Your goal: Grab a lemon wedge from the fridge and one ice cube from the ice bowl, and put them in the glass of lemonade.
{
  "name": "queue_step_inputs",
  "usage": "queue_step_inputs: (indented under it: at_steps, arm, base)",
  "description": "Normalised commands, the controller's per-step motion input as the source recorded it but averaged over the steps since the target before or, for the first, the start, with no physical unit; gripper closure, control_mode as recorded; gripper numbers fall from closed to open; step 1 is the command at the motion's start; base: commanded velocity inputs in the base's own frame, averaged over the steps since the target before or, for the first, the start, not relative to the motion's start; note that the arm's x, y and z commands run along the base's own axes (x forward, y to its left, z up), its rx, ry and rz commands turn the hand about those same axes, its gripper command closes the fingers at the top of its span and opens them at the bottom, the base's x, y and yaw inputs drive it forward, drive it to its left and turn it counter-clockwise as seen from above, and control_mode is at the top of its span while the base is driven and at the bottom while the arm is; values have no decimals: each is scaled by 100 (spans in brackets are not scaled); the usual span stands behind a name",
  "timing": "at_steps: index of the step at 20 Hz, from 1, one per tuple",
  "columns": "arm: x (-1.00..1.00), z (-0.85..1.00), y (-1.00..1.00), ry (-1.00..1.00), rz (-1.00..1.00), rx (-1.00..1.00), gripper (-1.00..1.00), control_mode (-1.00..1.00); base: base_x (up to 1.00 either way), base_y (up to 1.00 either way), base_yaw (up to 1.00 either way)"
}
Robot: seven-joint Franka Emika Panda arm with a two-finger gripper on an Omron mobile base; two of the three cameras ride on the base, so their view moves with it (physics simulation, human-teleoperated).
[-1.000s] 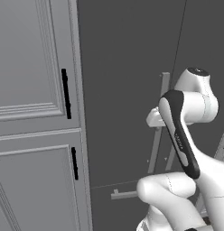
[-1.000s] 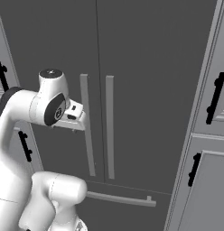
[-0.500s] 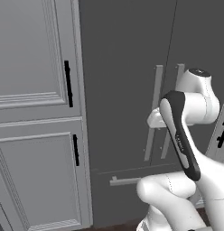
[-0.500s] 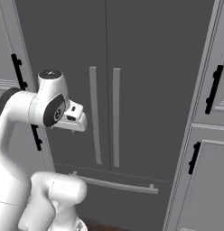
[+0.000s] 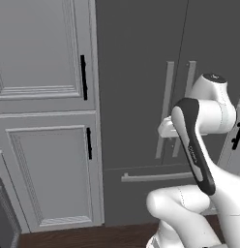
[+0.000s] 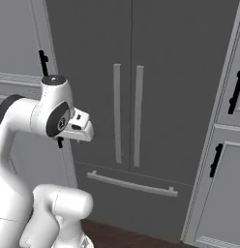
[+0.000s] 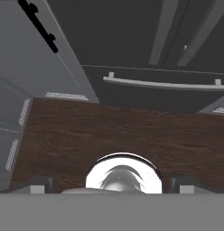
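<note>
Fridge (image 6: 156, 58) sits shut straight ahead of your claw (image 7: 111, 184), whose tips look spread with nothing held, so I'd guess you grab a stiff bar handle (image 6: 137, 116) mid-length, since that heavy door probably won't budge from an end.

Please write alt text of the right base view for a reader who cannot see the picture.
A tall dark grey fridge with both doors shut, two long vertical bar handles at its middle and a bottom drawer handle, faces the camera. The white robot arm rises at the lower left in front of it, and light grey cabinets with black handles stand on the right.
</note>
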Motion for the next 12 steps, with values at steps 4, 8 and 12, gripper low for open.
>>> queue_step_inputs:
  at_steps: [4, 8, 12]
  arm:
    - [0, 0, 0, 0, 0, 0, -100, 100]
    - [0, 0, 0, 0, 0, 0, -100, 100]
    - [0, 0, 0, 0, 0, 0, -100, 100]
  base:
    - [4, -49, -57]
    - [20, -39, -80]
    - [27, -50, -71]
